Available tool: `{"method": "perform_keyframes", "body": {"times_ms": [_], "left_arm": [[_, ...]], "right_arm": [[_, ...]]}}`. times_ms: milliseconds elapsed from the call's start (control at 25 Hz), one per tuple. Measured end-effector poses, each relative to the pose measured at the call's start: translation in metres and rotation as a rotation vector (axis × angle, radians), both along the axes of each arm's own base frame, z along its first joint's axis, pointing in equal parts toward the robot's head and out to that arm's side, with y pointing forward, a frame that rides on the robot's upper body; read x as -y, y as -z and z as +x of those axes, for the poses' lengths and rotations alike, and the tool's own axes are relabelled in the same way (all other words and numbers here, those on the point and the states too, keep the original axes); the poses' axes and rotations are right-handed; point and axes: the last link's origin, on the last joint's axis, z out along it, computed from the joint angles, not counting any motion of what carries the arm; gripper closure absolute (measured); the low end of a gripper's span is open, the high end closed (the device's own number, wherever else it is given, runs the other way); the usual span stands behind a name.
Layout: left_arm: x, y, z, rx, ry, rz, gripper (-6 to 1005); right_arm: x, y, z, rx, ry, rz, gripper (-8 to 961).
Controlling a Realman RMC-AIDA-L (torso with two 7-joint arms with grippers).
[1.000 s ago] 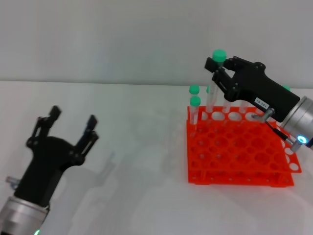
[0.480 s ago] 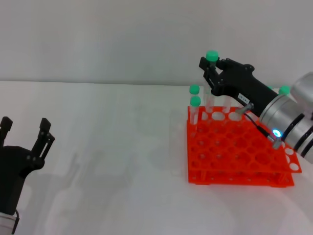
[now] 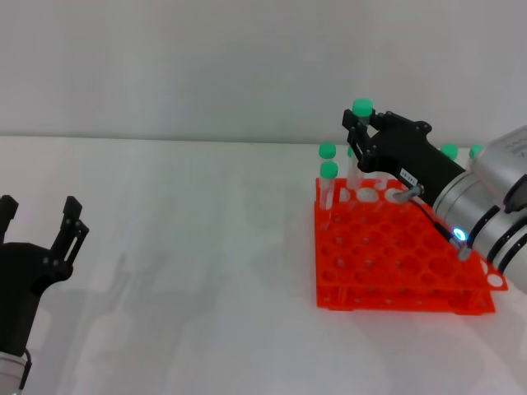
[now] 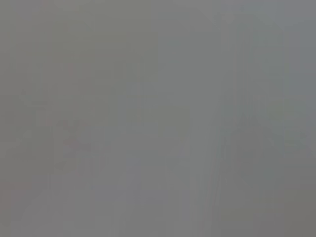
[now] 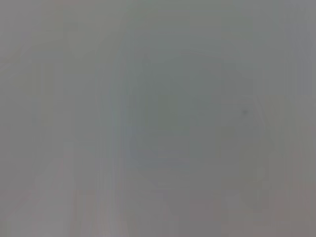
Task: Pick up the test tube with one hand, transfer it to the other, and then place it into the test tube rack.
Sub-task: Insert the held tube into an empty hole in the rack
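In the head view my right gripper (image 3: 360, 138), black with a white label strip, is shut on the test tube (image 3: 361, 109). The tube stands upright with its green cap above the fingers. Its clear lower part reaches down to the back row of the orange-red test tube rack (image 3: 395, 247). I cannot tell whether the tip is inside a hole. My left gripper (image 3: 39, 211) is low at the left edge, open and empty, far from the rack. Both wrist views are plain grey and show nothing.
Other green-capped tubes stand in the rack: two at its back left corner (image 3: 328, 171) and two behind the right arm (image 3: 449, 151). The rack sits on a white table (image 3: 206, 247) before a pale wall.
My right gripper has shifted slightly left and come down with the tube towards the rack's back row. The left arm drew back to the lower left edge, then held still.
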Motion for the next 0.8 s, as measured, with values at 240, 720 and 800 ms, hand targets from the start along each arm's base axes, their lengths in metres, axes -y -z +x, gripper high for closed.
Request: {"method": "perform_keyframes", "body": {"times_ms": [240,720,800], "left_arm": [[-0.002,0.001,0.000,0.000,-0.003,-0.008,152],[-0.002,0.002,0.001,0.002,0.001,-0.013,152],[-0.002,0.002,0.001,0.002,0.001,-0.014,152]], "right_arm": [[0.000,0.007,0.003,0.035,0.036,0.014,747],[0.003,0.016,0.003,0.069,0.054,0.014,746],[0.003,0.017,0.003,0.072,0.061,0.015,746]]}}
